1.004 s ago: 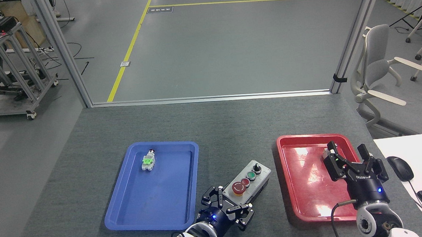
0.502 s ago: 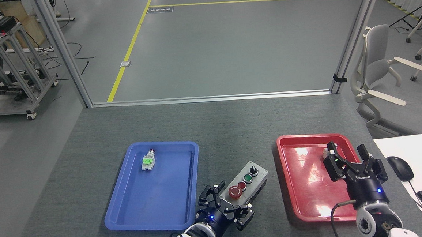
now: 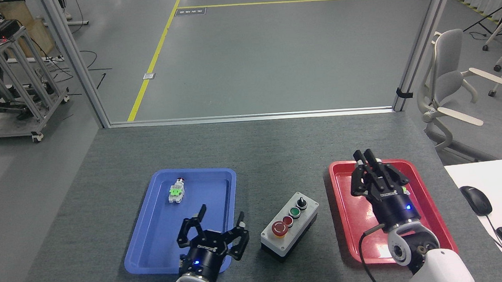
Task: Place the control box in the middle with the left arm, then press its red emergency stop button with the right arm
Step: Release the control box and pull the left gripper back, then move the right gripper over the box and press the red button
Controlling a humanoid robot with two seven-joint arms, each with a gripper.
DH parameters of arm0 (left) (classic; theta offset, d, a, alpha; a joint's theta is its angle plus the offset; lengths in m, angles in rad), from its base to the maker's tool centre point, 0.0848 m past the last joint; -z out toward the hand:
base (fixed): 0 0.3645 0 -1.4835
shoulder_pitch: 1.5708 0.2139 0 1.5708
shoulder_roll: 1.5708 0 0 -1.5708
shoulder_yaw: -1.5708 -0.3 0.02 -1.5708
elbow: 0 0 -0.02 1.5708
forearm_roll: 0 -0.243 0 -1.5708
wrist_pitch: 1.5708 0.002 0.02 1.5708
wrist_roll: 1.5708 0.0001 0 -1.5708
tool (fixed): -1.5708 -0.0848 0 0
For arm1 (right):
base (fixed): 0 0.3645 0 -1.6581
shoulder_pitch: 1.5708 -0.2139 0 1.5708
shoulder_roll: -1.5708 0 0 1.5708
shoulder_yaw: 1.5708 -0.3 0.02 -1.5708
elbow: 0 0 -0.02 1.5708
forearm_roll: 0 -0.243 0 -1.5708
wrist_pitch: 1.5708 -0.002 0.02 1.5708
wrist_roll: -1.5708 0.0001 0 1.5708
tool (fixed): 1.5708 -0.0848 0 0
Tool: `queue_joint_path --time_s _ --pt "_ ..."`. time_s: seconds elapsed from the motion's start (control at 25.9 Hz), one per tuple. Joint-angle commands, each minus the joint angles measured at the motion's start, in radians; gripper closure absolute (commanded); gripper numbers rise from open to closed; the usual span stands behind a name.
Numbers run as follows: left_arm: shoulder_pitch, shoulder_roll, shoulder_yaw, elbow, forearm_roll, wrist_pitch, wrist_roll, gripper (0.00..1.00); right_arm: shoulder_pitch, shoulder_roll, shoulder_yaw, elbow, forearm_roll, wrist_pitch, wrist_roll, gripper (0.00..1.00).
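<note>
A dark grey felt tabletop [image 3: 251, 149] is seen before a grey floor marked with yellow lines. The left gripper [image 3: 219, 221] is held over the near right corner of the blue tray [image 3: 161, 233], its fingers spread apart and empty. White lettering on both grippers is too small to be read. The right gripper [image 3: 364, 156] is held above the red tray [image 3: 347, 222], its fingers drawn together. The control box [image 3: 289, 226] rests on the felt between the trays, its emergency stop button [image 3: 279, 228] nearest. A small white-and-green switch part [image 3: 176, 192] lies in the blue tray.

Grey felt tabletop [image 3: 268, 144]: two trays [image 3: 161, 246], control box [image 3: 290, 226].
</note>
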Motion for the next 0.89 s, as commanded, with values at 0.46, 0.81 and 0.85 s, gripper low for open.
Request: queue_joint_path --time_s 0.46,0.81,0.85 --pt "0.094 0.051 0.349 -0.086 0.012 -0.02 -0.055 0.01 -0.004 0.052 0.183 0.161 0.108 -0.316 0.01 1.0" --pt "0.098 0.05 0.373 -0.085 0.011 -0.003 -0.043 0.01 -0.013 0.127 0.189 0.266 0.116 -0.305 0.009 1.0" --pt "0.1 0.05 0.373 -0.085 0.011 0.0 -0.041 0.01 -0.013 0.127 0.189 0.266 0.116 -0.307 0.009 1.0"
